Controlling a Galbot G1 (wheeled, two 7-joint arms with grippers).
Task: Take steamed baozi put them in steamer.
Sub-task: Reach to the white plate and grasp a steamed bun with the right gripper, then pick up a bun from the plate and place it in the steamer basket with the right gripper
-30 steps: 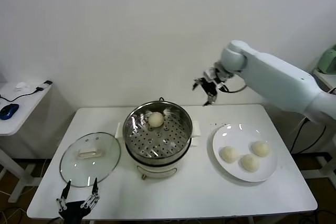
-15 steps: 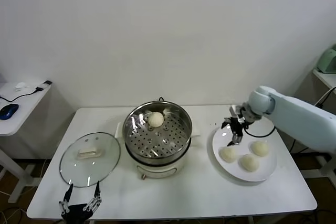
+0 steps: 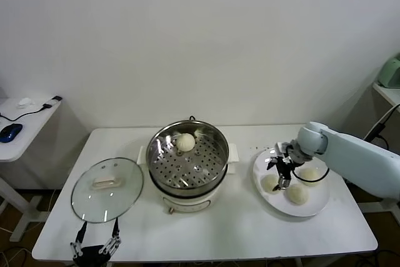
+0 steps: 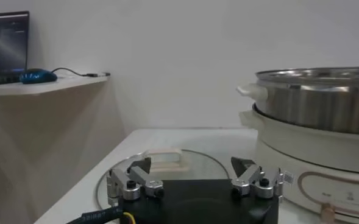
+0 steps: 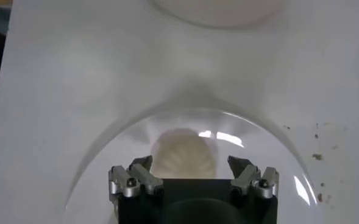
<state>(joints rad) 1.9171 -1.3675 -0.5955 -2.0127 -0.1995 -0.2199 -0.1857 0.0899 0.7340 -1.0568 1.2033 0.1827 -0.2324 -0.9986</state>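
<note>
Steel steamer (image 3: pixel 187 157) shows no readable label; both grippers' jaws released.

My head view is evenly and softly lit, bright against the pale wall, with only faint shadows under the steamer (image 3: pixel 187 166) and the plate (image 3: pixel 317 205). Highlights glint on the steamer's steel wall and on the glass lid (image 3: pixel 107 189). My left wrist view is dimmer and greyer; the near gripper body is dark and soft at the bottom edge. In my right wrist view the plate (image 5: pixel 106 152) carries white glare streaks and everything looks slightly hazy.
</note>
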